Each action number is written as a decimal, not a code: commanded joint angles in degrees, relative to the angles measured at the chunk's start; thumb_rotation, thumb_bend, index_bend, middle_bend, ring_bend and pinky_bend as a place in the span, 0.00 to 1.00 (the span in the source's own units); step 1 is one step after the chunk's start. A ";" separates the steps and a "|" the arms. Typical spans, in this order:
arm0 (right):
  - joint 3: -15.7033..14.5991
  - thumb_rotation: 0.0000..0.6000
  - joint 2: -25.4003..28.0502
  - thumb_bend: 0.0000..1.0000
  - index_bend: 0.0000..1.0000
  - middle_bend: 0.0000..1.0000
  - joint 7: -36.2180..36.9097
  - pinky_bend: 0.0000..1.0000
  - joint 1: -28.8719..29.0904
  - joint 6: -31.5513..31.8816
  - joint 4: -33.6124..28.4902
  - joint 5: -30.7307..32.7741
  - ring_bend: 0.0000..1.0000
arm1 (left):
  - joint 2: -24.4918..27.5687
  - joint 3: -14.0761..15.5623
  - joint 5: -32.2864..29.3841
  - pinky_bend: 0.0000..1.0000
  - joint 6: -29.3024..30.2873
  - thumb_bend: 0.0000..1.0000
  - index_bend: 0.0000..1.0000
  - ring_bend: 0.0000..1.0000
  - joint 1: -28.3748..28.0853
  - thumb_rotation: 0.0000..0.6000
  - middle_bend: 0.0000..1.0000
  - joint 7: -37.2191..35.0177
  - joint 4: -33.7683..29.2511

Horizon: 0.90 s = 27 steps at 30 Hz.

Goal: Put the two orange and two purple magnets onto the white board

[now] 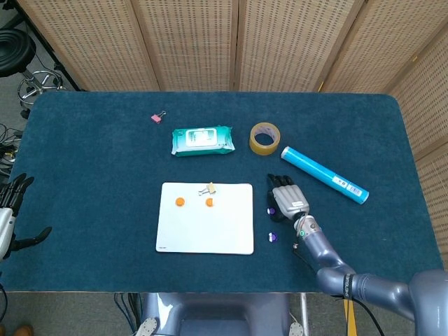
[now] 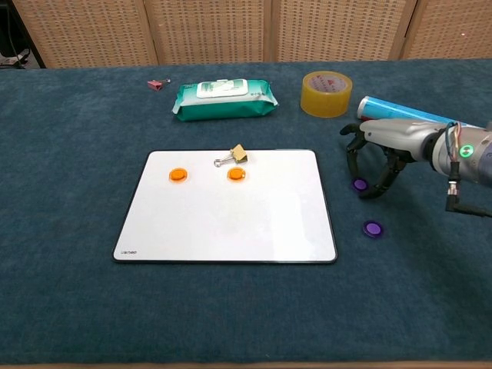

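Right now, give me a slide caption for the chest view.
Right hand arches its fingers over one purple magnet; two orange magnets already sit on the white board.

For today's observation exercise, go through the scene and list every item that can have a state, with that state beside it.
Two orange magnets: on the white board.
Purple magnet: on the cloth, under the right hand's fingers.
Second purple magnet: on the cloth, untouched.
Binder clip: lying at the board's top edge.
Wipes pack: lid closed.
Right hand: fingers closing on a purple magnet.
Left hand: idle at the table's edge.
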 commanded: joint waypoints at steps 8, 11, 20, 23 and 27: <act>1.52 1.00 0.85 0.63 0.56 0.00 -1.12 0.00 0.99 1.55 -4.78 -1.06 0.00 | 0.27 0.10 0.26 0.00 -0.05 0.20 0.02 0.00 0.04 1.00 0.00 -0.29 -0.19; 2.10 1.00 0.72 0.64 0.56 0.00 -2.13 0.00 1.73 2.06 -7.20 -0.94 0.00 | 0.41 0.15 0.38 0.00 -0.05 0.20 0.02 0.00 0.08 1.00 0.00 -0.52 -0.23; 3.64 1.00 -3.24 0.65 0.56 0.00 -7.24 0.00 5.87 2.66 -11.01 2.35 0.00 | 0.89 0.36 1.01 0.00 -0.05 0.20 0.02 0.00 0.21 1.00 0.00 -1.53 -0.28; 3.93 1.00 -5.33 0.65 0.56 0.00 -9.13 0.00 7.46 2.77 -10.64 4.18 0.00 | 1.18 0.34 1.12 0.00 0.11 0.20 0.02 0.00 0.33 1.00 0.00 -2.13 -0.25; 4.27 1.00 -7.63 0.65 0.56 0.00 -10.96 0.00 9.24 2.92 -9.99 6.16 0.00 | 1.48 0.37 1.24 0.00 0.10 0.20 0.02 0.00 0.41 1.00 0.00 -2.86 -0.17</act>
